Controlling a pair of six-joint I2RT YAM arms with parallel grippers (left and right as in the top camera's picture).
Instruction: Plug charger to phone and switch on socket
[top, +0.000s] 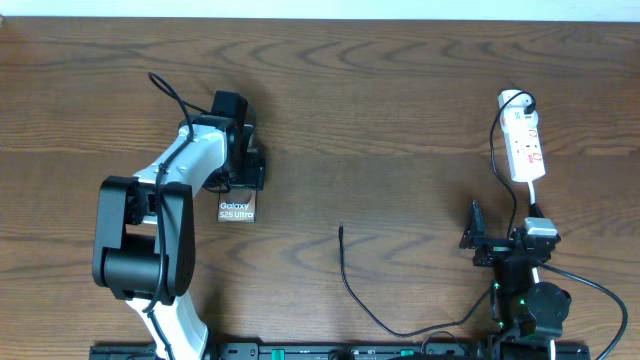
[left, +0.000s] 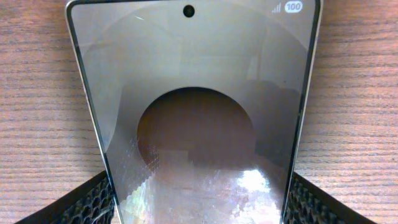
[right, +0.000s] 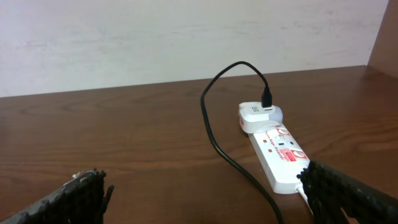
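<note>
Phone (left: 193, 62): lies flat on the worktop (top: 400, 90), long axis running straight out between the pads (left: 87, 205) of the left pincer (left: 199, 180), hugging both long edges; already clamped. Charger tip (top: 341, 229): rests well apart to the phone's right, roughly parallel to its long axis. Right pincer (right: 204, 177): gapes empty farther right of the phone, probably best placed to fetch that tip.
</note>
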